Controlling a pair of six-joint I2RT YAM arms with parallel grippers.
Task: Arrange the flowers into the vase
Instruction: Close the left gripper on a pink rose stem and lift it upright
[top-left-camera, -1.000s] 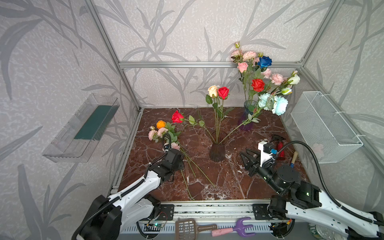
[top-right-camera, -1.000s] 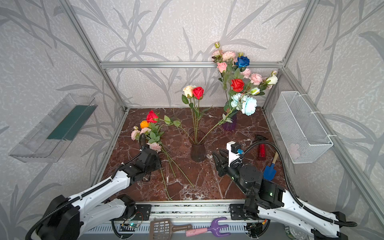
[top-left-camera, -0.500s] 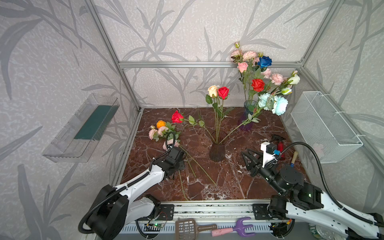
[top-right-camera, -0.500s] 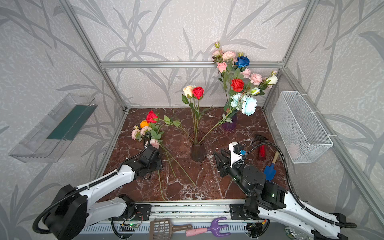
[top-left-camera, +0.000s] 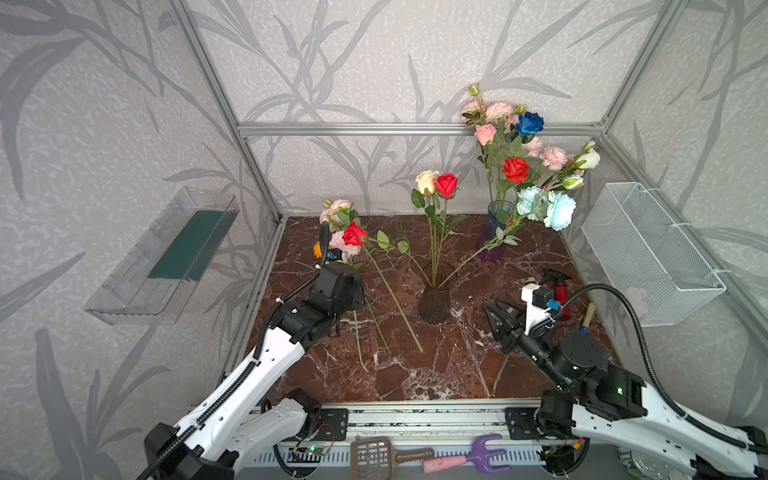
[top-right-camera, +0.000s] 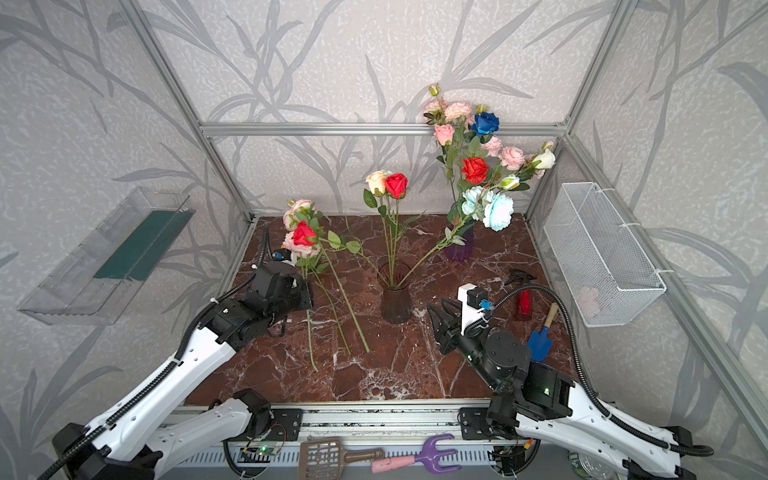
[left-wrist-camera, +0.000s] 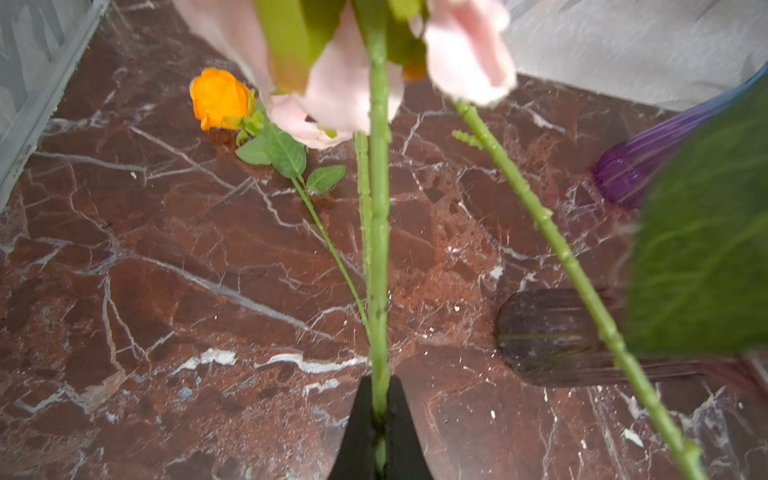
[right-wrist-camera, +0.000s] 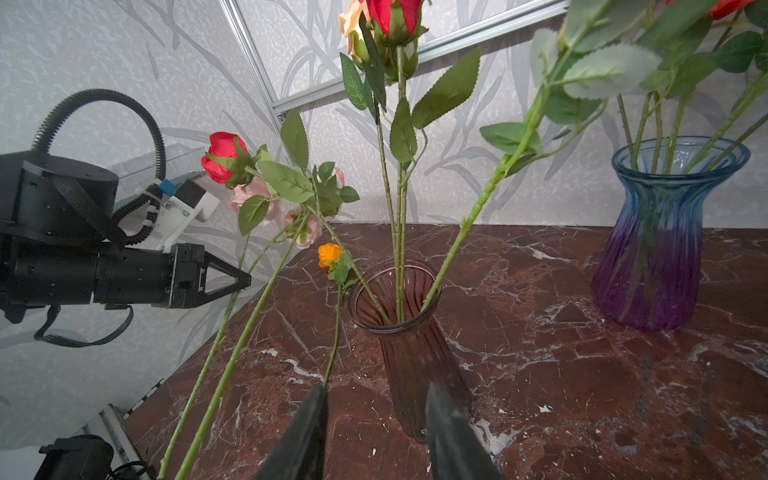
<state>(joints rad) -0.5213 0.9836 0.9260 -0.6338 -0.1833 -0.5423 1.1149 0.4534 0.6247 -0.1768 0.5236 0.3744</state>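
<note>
**A:** Largest first?

**B:** Table (top-left-camera: 457, 374). Vase (top-left-camera: 434, 299) at its centre, several stems in.

**A:** Loose flowers?

**B:** Pink spray (top-left-camera: 336, 207), stem clamped in left gripper (left-wrist-camera: 379, 399), likely vase-bound. Orange rose (left-wrist-camera: 218, 97) lies on the table. Right gripper (right-wrist-camera: 376, 388) parted, empty.

**A:** Changes?

**B:** The spray lay flat; now it is raised.

The left gripper (top-left-camera: 354, 306) clasps a pink peony spray (top-left-camera: 337, 208) by its stems, blooms raised above the marble floor (top-left-camera: 415, 374). The brown glass vase (top-left-camera: 434, 299) holds four stems. The right gripper (top-left-camera: 498, 309), jaws apart, hovers just beside it.
</note>
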